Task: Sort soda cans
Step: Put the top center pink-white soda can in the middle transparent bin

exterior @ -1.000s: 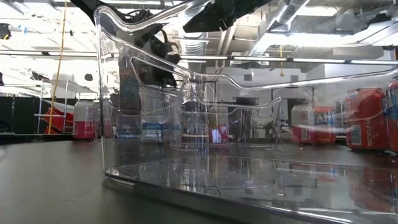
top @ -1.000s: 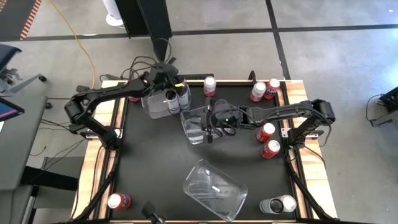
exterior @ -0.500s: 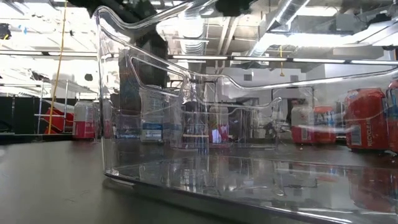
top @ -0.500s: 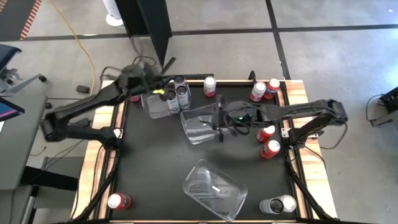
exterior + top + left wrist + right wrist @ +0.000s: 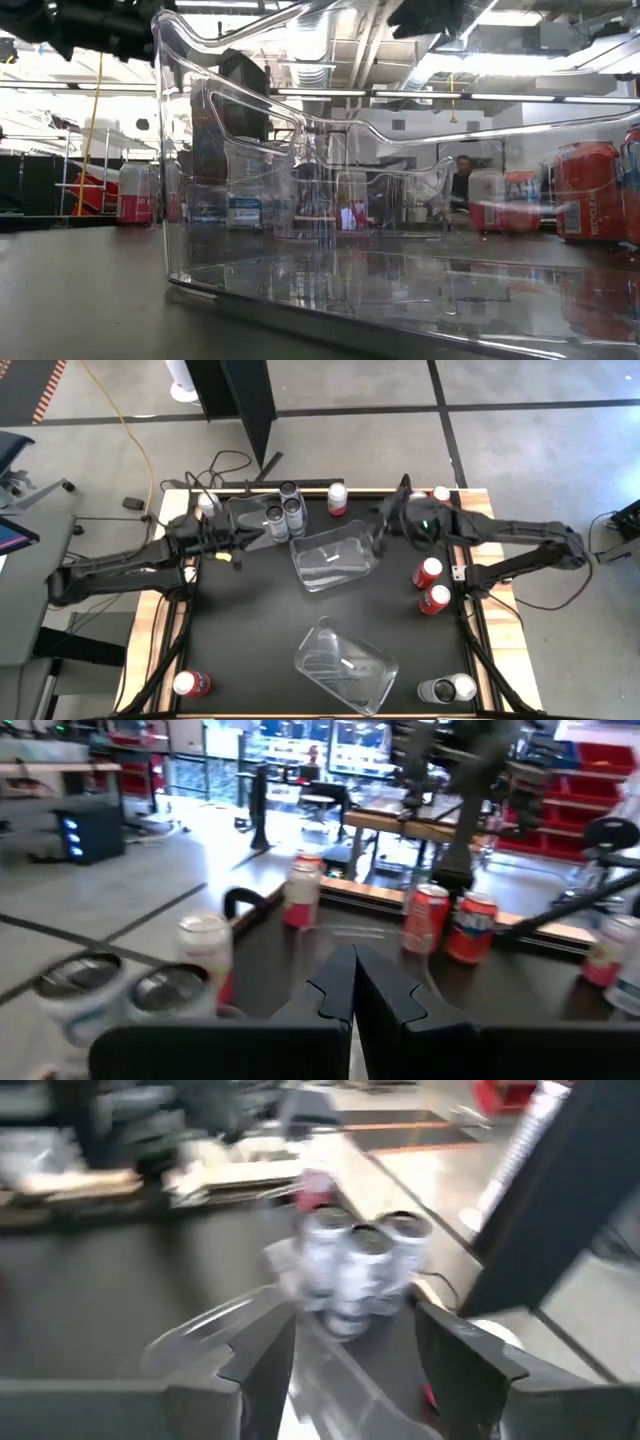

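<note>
The right tool (image 5: 380, 532) stood open and empty near two red cans (image 5: 438, 497); the left tool (image 5: 232, 556) was closed, empty.

My arms: both matte black, slim jointed links; right arm (image 5: 480, 532) shows a green LED; black cables trail.

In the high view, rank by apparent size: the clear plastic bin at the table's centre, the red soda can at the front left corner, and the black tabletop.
1. Black tabletop, by far the largest.
2. Clear plastic bin.
3. Red soda can, smallest.
</note>
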{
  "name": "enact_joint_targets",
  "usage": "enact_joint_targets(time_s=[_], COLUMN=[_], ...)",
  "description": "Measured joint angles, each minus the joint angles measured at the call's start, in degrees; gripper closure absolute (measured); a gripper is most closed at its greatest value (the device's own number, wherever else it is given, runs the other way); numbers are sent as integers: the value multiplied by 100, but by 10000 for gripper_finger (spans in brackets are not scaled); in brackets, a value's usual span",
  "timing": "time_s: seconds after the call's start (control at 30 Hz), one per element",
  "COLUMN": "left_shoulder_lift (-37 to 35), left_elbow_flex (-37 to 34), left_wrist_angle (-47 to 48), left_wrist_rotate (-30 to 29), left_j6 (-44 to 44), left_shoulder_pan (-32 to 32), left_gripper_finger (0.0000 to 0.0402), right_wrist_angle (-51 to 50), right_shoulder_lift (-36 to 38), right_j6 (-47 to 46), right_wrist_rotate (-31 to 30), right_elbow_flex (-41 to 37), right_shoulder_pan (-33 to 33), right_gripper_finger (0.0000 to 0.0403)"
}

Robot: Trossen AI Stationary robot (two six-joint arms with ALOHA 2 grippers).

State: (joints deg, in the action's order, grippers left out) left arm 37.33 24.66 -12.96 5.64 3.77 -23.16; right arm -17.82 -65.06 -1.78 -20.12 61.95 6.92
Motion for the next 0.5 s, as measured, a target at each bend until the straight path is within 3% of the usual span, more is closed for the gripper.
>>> enact_joint_targets(time_s=[0.1, 0.27, 0.5], left_shoulder_lift=[-118, -160, -175], left_elbow_flex=[-219, -334, -334], left_wrist_angle=[-90, -64, -45], left_wrist_rotate=[-1, -16, -16], left_j6=[68, -56, -437], left_shoulder_pan=[252, 593, 967], left_gripper_finger=[401, 401, 401], right_wrist_angle=[-15, -517, -2544], right_shoulder_lift=[-343, -1467, -3538], right_j6=[-442, -768, -870], right_wrist_rotate=[92, 864, 1252], right_elbow_flex=[255, 1081, 3392], right_shoulder_pan=[635, 1672, 2478], right_gripper_finger=[159, 143, 127])
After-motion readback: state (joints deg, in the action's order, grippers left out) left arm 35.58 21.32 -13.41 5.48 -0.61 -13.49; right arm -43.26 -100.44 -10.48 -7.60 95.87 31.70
